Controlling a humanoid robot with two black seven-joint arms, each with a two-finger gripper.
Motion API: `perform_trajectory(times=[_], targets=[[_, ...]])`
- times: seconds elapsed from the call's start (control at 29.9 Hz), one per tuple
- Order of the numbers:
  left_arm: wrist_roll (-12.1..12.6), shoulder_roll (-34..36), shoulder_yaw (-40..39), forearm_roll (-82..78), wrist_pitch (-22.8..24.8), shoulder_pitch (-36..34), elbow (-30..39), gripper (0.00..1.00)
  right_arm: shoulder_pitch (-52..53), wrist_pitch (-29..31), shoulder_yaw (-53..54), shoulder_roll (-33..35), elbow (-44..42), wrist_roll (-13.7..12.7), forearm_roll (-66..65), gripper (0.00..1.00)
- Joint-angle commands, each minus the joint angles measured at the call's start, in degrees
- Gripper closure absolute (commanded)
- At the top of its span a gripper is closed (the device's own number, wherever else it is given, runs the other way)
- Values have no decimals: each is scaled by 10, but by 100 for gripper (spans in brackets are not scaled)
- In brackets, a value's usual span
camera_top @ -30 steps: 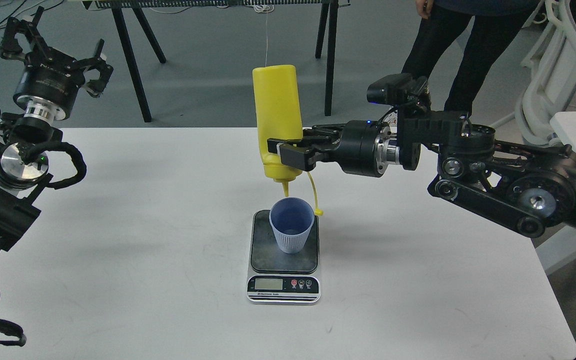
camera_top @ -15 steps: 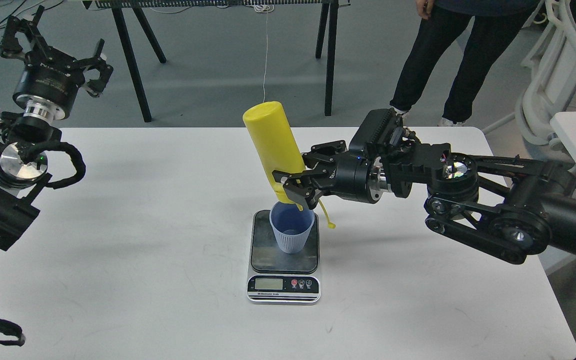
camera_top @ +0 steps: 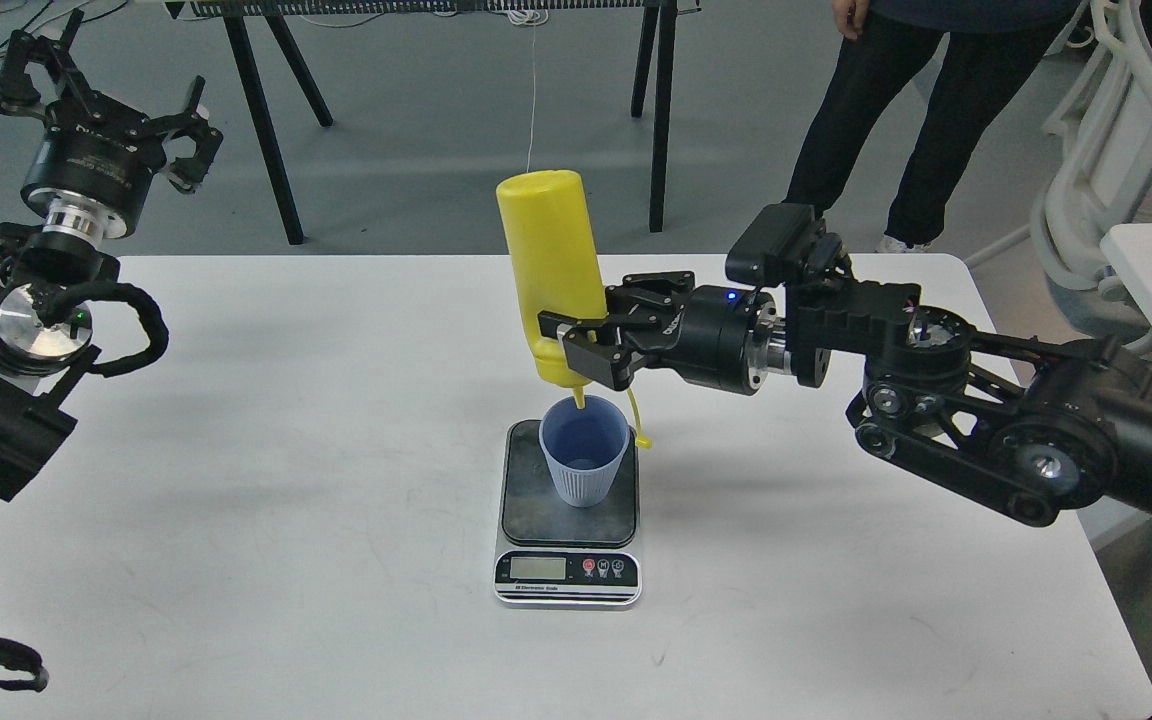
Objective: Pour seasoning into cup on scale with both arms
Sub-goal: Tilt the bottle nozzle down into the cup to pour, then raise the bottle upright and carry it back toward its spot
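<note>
- Currently logged: your right gripper was clamped on the seasoning near its shoulder, fingers closed around the lower, nozzle end of the inverted bottle.
- Bottle stood nearly vertical, base up and leaning slightly away from the gripper's wrist; nozzle pointed down, directly below the fingers.
- Nozzle tip sat at the far rim of the cup, just beneath the gripper. Whether it was inside the rim or only above it, you could not tell from the head view.
- Tethered cap dangled below the gripper on the wrist side, close to the cup's rim.
- Cup stood upright on the scale, toward the back of the platform, below and slightly in front of the gripper.
- Your left gripper was held high, well apart from the bottle, fingers spread and holding nothing.
- No stream was visible at the nozzle; contents of the cup were unclear.
- Judged risk 1: nozzle over the far rim rather than the centre, so a squeeze could send seasoning over the cup's back edge onto the scale platform.
- Judged risk 2: hanging cap could knock or drag the light cup if you lowered or swung the bottle.
- Judged risk 3: grip low on a tall bottle; a fast wrist move could let it pivot in the fingers.
- Judged risk 4: nozzle pressing on the rim would tip the cup or falsify the reading.
</note>
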State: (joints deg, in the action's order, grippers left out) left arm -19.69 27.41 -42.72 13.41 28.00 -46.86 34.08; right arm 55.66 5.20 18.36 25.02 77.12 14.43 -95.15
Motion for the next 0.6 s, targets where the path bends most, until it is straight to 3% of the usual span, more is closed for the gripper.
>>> perform_trajectory(times=[0.0, 0.33, 0.57], targets=[[0, 0, 1, 0, 0, -1, 1, 0, 5, 31, 33, 40, 11, 2, 158, 77], [1, -3, 3, -1, 0, -1, 5, 0, -27, 138, 88, 183, 0, 5, 673, 77], [1, 1, 0, 0, 0, -1, 5, 0, -124, 204, 127, 223, -14, 17, 885, 77]])
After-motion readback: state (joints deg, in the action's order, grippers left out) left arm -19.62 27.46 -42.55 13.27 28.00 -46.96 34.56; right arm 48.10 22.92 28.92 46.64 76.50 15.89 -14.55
